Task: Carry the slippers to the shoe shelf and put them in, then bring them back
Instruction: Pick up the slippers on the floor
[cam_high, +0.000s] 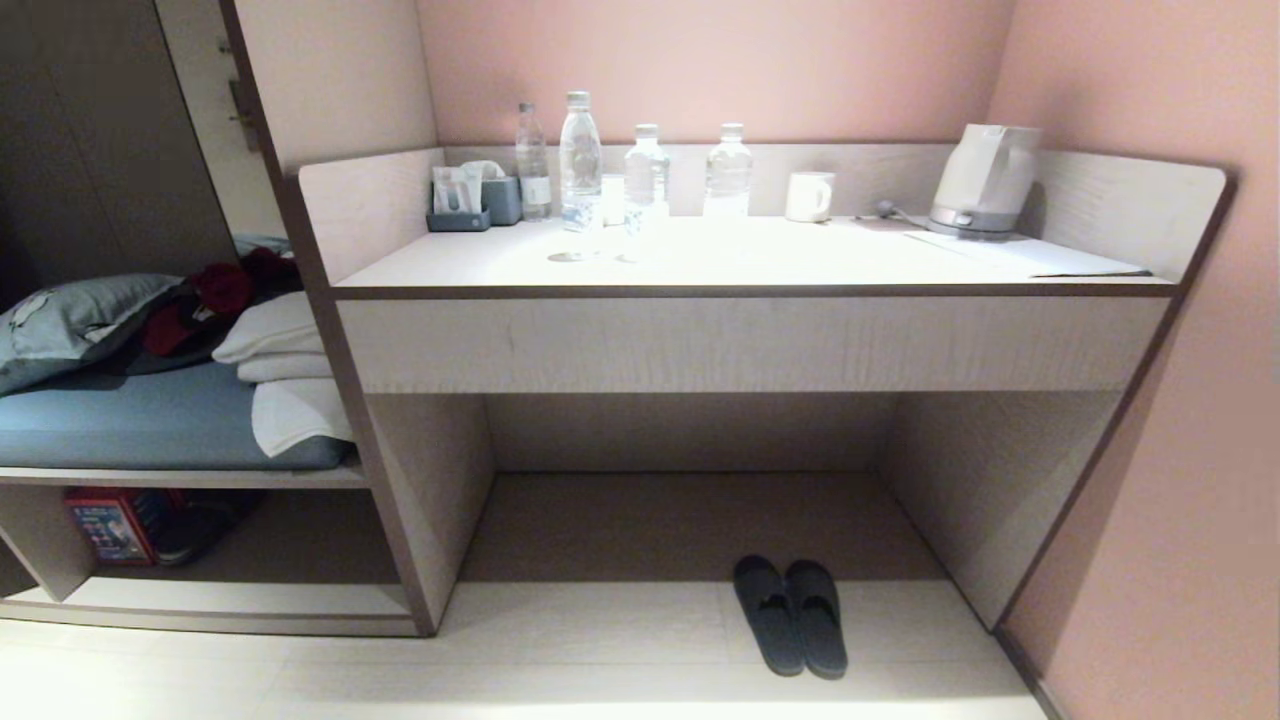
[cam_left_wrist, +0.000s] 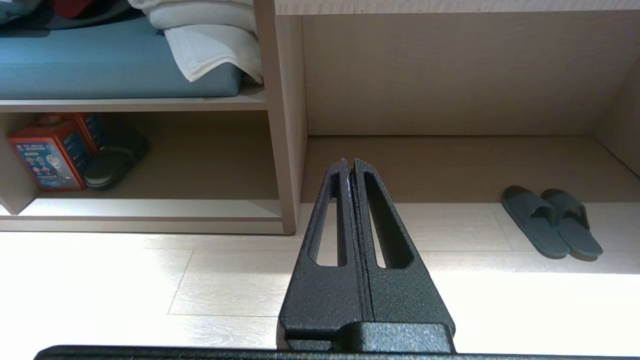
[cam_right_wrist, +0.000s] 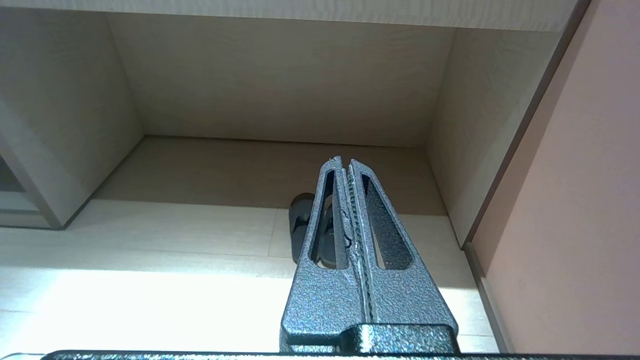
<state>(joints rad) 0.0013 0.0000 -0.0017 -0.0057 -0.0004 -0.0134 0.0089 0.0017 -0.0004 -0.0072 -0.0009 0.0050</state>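
Slippers (cam_high: 790, 615): side by side on the floor, at the desk recess front edge.
Left gripper (cam_left_wrist: 350, 167): fingers together, empty.
Right gripper (cam_right_wrist: 344, 164): fingers together, empty.

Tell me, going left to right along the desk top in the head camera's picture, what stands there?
Grey tissue holder → small bottle → tall bottle → third bottle → fourth bottle → white mug → white kettle → papers.
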